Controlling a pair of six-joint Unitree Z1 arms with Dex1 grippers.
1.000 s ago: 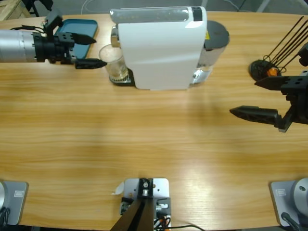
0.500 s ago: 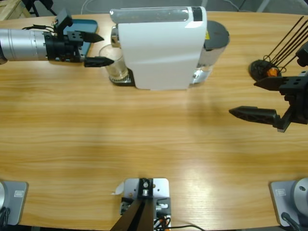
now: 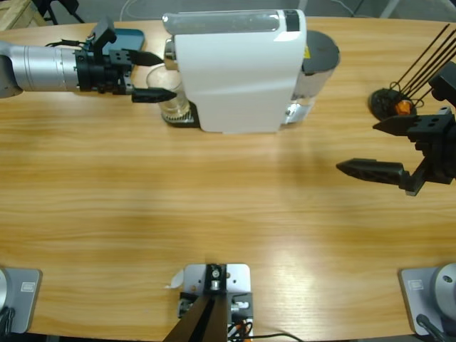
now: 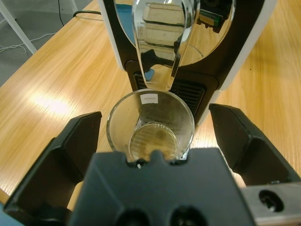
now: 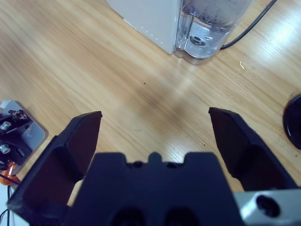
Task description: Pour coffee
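Here the left gripper [image 4: 153, 136] is spread wide on either side of the glass tumbler [image 4: 150, 127], neither jaw seen touching it. The coffee [image 4: 151, 142] lies shallow in the tumbler, under the spout of the white coffee machine [image 3: 239, 71]. The right gripper [image 3: 377, 146] is held wide open above bare table [image 3: 214, 199], well apart.

Left end effector [image 3: 151, 75]: wide open, one jaw on each side of the glass [image 4: 150, 125], small gaps both sides.
Behind the glass: the white coffee machine [image 3: 239, 71] blocks the way, its spout right above.
Far side: a blue tray [image 3: 132, 39] sits close.
Right end effector [image 3: 381, 146]: open over bare counter [image 3: 214, 206].
Near it: a black stand [image 3: 390, 101] with thin rods.
Middle: wide free room.
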